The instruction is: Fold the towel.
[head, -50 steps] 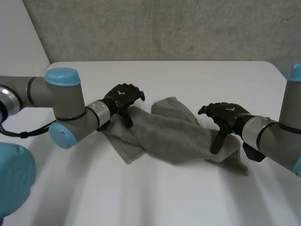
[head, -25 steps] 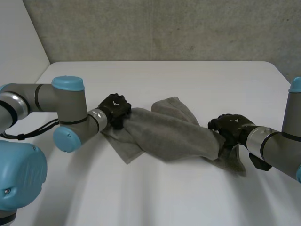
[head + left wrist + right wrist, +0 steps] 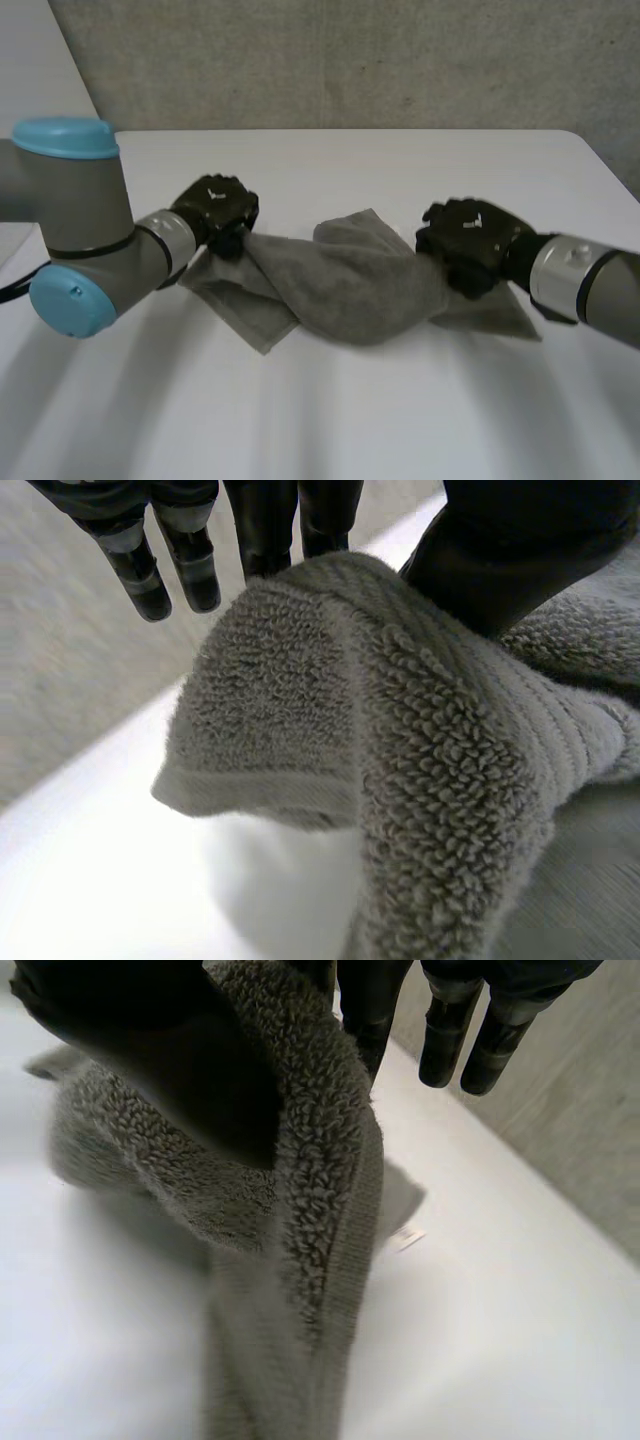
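Note:
A grey terry towel lies crumpled across the middle of the white table, sagging between my two hands. My left hand is shut on the towel's left end, which is raised off the table. Its wrist view shows the thumb pinching a fold of the towel against the fingers. My right hand is shut on the right end. There the thumb presses the towel against the fingers, and cloth hangs down from the grip.
A flat part of the towel still rests on the table below my left hand, and another part under my right. A small white label shows at the towel's edge. A grey wall runs behind the table.
Both hands have closed on the towel's ends and lifted them. The left hand moved left and up, the right hand up and slightly inward, bunching the cloth between them.

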Robot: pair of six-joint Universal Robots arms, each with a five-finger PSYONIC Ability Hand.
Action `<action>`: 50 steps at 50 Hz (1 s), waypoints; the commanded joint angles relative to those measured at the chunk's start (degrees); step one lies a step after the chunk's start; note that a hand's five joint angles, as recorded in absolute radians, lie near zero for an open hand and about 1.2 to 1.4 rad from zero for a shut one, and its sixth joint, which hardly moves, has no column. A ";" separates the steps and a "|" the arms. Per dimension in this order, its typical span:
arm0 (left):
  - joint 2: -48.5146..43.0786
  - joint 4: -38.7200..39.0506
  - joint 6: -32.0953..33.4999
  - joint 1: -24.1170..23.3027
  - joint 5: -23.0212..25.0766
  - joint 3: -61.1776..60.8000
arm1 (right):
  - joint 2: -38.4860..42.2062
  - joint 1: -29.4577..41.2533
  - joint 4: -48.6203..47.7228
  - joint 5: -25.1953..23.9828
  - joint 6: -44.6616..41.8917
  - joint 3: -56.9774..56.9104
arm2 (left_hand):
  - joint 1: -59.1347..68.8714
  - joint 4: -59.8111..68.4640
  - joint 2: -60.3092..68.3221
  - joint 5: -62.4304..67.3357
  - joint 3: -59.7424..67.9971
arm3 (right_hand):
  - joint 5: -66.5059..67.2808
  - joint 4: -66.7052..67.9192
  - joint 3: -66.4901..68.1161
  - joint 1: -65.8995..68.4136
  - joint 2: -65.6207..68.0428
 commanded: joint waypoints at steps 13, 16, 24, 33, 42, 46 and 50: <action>11.24 23.78 -13.93 1.28 -4.94 6.12 | -5.95 3.26 -29.01 12.69 15.53 -19.31 | 23.41 -3.00 7.40 4.21 -2.52 | 4.01 -0.37 -0.35 5.09 6.38; 17.92 27.47 -16.04 1.45 -3.62 -2.23 | -11.58 2.64 -31.56 8.56 16.41 -11.93 | 23.41 -3.00 7.40 4.21 -2.52 | 4.01 -0.37 -0.35 5.09 6.38; 29.52 36.61 -15.86 3.74 7.37 -30.53 | -21.94 -7.25 -31.39 -21.02 7.91 14.57 | 23.41 -3.00 7.40 4.21 -2.52 | -9.78 -0.37 -0.35 -8.70 -7.41; 30.32 26.80 -15.42 10.50 16.51 -50.13 | -14.58 -17.30 -13.94 -23.35 -18.00 25.43 | -37.12 -3.00 -53.14 -56.32 -2.52 | -65.99 -0.37 -0.35 -64.91 -63.62; 29.61 21.68 -15.42 9.89 15.98 -45.40 | -12.02 -16.34 -0.27 -20.09 -19.47 20.42 | -36.96 -3.00 -52.97 -56.15 -2.52 | -65.99 -0.37 -0.35 -64.91 -63.62; 29.87 21.50 -15.42 9.80 15.80 -42.40 | -12.28 -16.34 -1.15 -20.09 -14.44 20.15 | -36.96 -3.00 -52.97 -56.15 -2.52 | -65.99 -0.37 -0.35 -64.91 -63.62; 29.35 21.32 -15.86 9.54 15.80 -38.63 | -12.54 -16.25 -4.30 -19.48 -8.39 20.15 | -36.96 -3.00 -52.97 -56.15 -2.52 | -65.99 -0.37 -0.35 -64.91 -63.62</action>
